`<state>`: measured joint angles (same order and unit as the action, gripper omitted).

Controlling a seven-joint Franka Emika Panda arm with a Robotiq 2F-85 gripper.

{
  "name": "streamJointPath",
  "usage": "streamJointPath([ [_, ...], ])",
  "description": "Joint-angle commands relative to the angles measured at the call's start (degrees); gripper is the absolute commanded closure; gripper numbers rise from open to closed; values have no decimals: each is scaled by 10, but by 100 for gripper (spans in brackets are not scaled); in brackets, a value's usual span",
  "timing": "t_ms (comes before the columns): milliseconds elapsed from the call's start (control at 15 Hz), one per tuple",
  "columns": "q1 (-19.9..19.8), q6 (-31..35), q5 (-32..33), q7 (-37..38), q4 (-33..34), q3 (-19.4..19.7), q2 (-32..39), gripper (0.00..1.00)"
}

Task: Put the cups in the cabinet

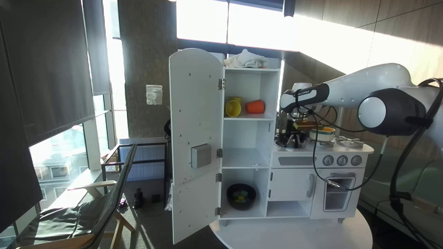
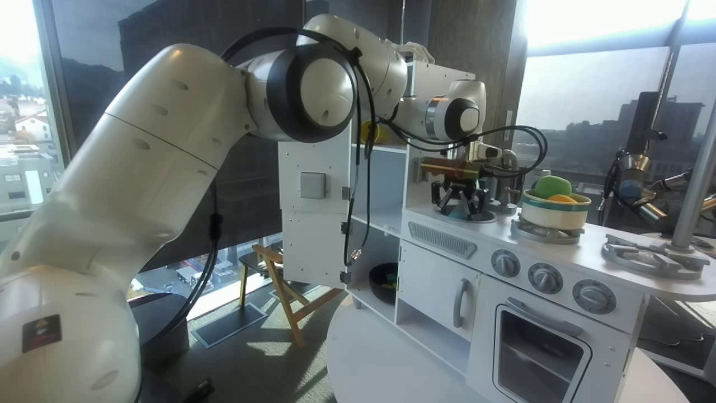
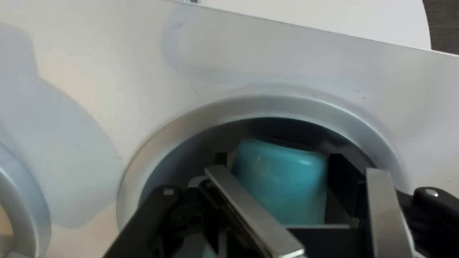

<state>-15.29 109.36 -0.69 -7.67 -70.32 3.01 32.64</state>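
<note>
A teal cup (image 3: 283,179) sits between my wide-set jaws, gripped or not I can't tell, in the sink (image 3: 263,103) beside the cabinet (image 1: 238,136), which holds yellow cups (image 1: 233,108) and an orange cup (image 1: 255,107). Likely the grasping step; next, secure and lift.

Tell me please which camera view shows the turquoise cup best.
The wrist view: it shows the turquoise cup large and close. In both exterior views the gripper and sink hide most of it, leaving at most a small patch.
</note>
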Motion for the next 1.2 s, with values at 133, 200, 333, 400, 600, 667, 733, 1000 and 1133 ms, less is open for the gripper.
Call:
streamJointPath([
  [133, -8, 8, -28, -2, -3, -3, -7, 56],
  [200, -5, 4, -36, -4, 3, 5, -8, 56],
  [333, -11, 15, -37, 4, 2, 0, -13, 56],
  [400, -13, 18, -41, 6, 5, 0, -15, 56],
  [600, -16, 39, -50, 17, 12, 1, -26, 56],
  [667, -16, 44, -49, 22, 12, 2, -32, 56],
  [733, -16, 48, -46, 27, 12, 4, -37, 56],
  [1000, -17, 82, -39, 56, 9, 17, -59, 56],
  [1133, -15, 84, -38, 88, 3, 25, -73, 56],
])
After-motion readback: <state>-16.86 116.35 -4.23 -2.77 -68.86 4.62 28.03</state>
